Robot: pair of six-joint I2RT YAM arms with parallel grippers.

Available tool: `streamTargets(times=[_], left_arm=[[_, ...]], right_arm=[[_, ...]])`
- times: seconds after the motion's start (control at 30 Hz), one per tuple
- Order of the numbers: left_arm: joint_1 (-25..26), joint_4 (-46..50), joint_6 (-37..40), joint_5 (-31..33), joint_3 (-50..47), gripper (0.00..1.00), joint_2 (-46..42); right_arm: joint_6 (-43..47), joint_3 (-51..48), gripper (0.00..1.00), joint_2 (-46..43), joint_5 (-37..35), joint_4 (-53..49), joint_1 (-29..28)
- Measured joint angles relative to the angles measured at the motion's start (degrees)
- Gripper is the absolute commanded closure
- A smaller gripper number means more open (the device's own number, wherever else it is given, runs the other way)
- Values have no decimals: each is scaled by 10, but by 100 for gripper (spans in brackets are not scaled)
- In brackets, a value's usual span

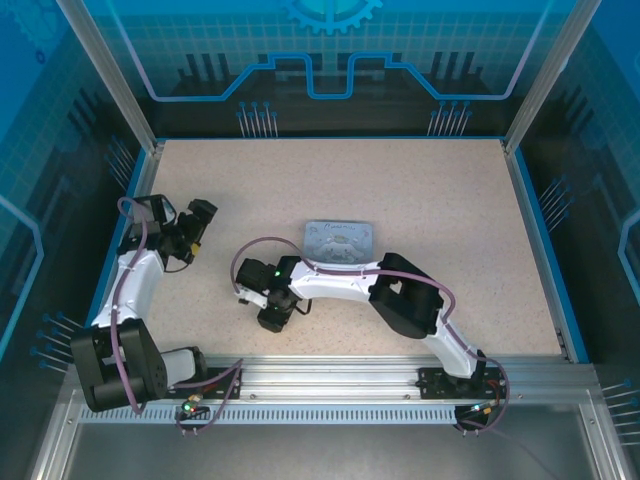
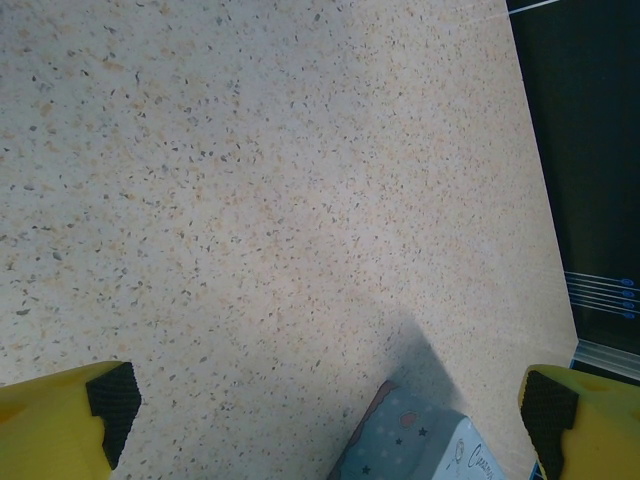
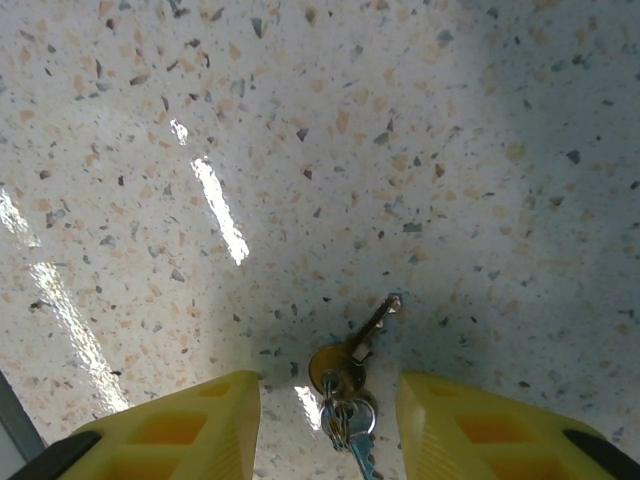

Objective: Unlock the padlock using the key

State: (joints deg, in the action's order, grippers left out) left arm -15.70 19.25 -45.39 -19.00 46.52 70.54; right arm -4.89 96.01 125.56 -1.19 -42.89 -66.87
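R gripper (image 3: 330,392) hangs low over the key (image 3: 365,330), jaws spread either side of it on the table (image 3: 300,120), set for a pinch. L gripper (image 2: 330,400) hovers by the tin (image 2: 415,445), jaws wide, empty. Padlock: can't make out, poss. on tin.

The table (image 1: 430,180) lies bare along its far edge and down its whole right side, so there is wide room there. The pale blue tin (image 1: 338,243) stands near the middle, and the right arm (image 1: 400,295) crosses from the near right corner just in front of it, blocking that stretch. The left arm (image 1: 135,275) lies along the left edge. Between the left gripper (image 1: 198,222) and the right gripper (image 1: 272,316) runs a free strip of table. The right gripper's yellow fingers (image 3: 190,425) stand apart (the key (image 3: 362,332) and its ring (image 3: 350,415) lie flat between them), with bare surface ahead. A corner of the tin sits low between the left gripper's widely spread fingers.
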Motion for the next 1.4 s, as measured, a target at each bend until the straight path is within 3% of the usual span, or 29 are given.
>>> streamTargets(times=[0.33, 0.63, 0.77, 1.4], left_arm=[[0, -16, -12, -4, -2, 1, 7], [-1, -18, -15, -4, -7, 1, 7], [-1, -18, -22, -4, -7, 1, 7], [-1, -20, -23, -21, -29, 1, 6]], right_arm=[[-2, -2, 64, 3, -3, 3, -1], [-15, -13, 92, -2, -16, 16, -2], [-26, -27, 99, -12, -16, 35, -3], [-58, -96, 100, -89, -15, 54, 15]])
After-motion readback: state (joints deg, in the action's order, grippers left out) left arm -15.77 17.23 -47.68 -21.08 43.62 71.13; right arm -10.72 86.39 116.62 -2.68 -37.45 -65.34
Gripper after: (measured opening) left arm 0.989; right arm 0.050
